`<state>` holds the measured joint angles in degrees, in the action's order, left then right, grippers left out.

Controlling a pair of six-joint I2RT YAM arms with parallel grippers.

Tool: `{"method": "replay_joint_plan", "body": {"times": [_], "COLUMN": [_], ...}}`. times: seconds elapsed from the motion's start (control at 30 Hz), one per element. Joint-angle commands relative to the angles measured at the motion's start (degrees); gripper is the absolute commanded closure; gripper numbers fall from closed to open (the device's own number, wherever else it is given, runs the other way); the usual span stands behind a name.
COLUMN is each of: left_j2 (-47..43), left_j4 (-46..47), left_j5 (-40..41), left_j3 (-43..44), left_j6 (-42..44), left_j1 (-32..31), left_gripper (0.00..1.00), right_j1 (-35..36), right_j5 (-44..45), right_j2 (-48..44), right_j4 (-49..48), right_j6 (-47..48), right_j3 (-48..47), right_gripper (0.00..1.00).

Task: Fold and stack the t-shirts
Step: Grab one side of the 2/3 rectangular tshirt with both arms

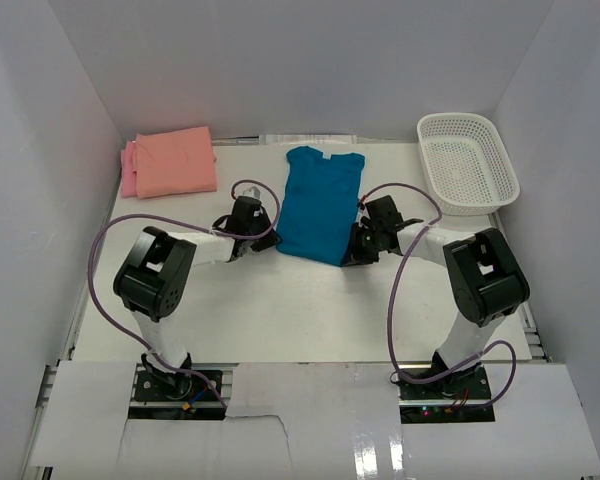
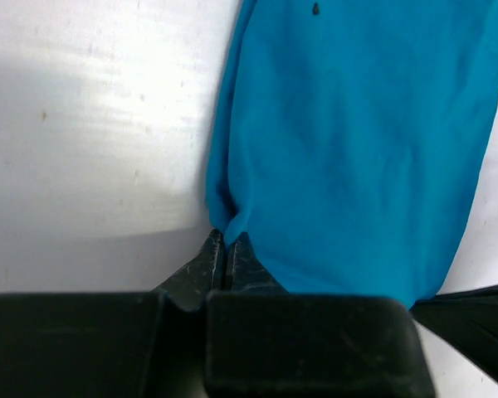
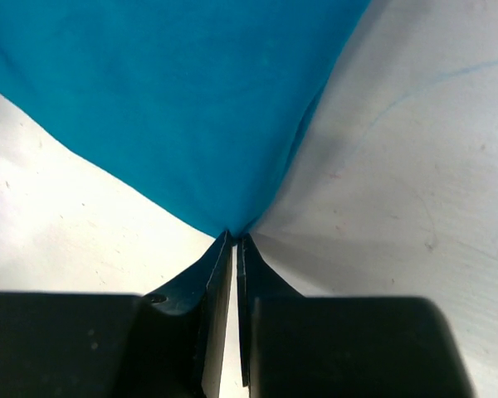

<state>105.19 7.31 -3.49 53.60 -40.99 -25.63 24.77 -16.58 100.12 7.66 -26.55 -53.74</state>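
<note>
A teal-blue t-shirt (image 1: pixel 318 203) lies on the white table, sleeves folded in, neck toward the back wall. My left gripper (image 1: pixel 271 238) is shut on the shirt's near left hem corner; the left wrist view shows the cloth (image 2: pixel 349 149) pinched at the fingertips (image 2: pixel 224 242). My right gripper (image 1: pixel 349 256) is shut on the near right hem corner; the right wrist view shows the cloth (image 3: pixel 183 108) pulled to a point at my gripper (image 3: pixel 235 238). A salmon-orange t-shirt (image 1: pixel 177 160) lies folded on a pink one (image 1: pixel 128 170) at the back left.
A white plastic mesh basket (image 1: pixel 467 162) stands at the back right. White walls close in the table on the left, back and right. Purple cables loop over both arms.
</note>
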Motion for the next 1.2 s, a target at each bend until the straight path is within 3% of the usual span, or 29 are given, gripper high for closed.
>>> {"method": "replay_joint_plan", "body": {"times": [0.0,0.23,0.47,0.53,0.57,0.6,0.63,0.9,1.17], "left_j2": [-3.5,-14.1,-25.7,-28.7,-29.7,-30.5,-31.5,-32.3,-31.8], "left_j4": [-10.1,-15.0,-20.0,-21.0,-21.3,-21.7,-21.8,-23.7,-24.0], "left_j5": [-1.1,-7.6,-5.9,-5.1,-4.8,-4.5,-3.9,-1.3,-0.8], "left_j3": [-4.1,-13.3,-20.6,-22.6,-23.2,-24.2,-24.7,-25.0,-24.6], "left_j6": [0.7,-0.4,-5.0,-7.1,-7.7,-8.0,-8.3,-8.2,-8.1], "left_j1": [-0.1,-1.2,-10.2,-12.9,-13.5,-14.1,-14.2,-14.3,-14.3], "left_gripper": [1.0,1.0,1.0,1.0,1.0,1.0,1.0,1.0,1.0], "right_j1": [0.1,0.5,5.6,7.2,7.5,7.8,8.0,8.0,8.2], "right_j5": [2.2,2.8,2.1,2.1,1.8,1.0,0.4,-1.3,-4.0], "right_j2": [-3.2,-8.2,-19.2,-22.6,-23.6,-24.6,-26.3,-28.2,-25.1], "right_j4": [5.3,8.4,10.7,11.5,11.6,11.4,10.5,8.6,1.8], "right_j6": [3.1,5.2,2.8,1.3,0.9,0.4,-0.8,-2.1,-4.5], "right_j3": [1.5,7.5,15.8,17.9,18.6,19.2,20.7,22.5,24.6], "right_gripper": [0.89,0.89,0.89,0.81,0.73,0.6,0.56,0.47,0.47]}}
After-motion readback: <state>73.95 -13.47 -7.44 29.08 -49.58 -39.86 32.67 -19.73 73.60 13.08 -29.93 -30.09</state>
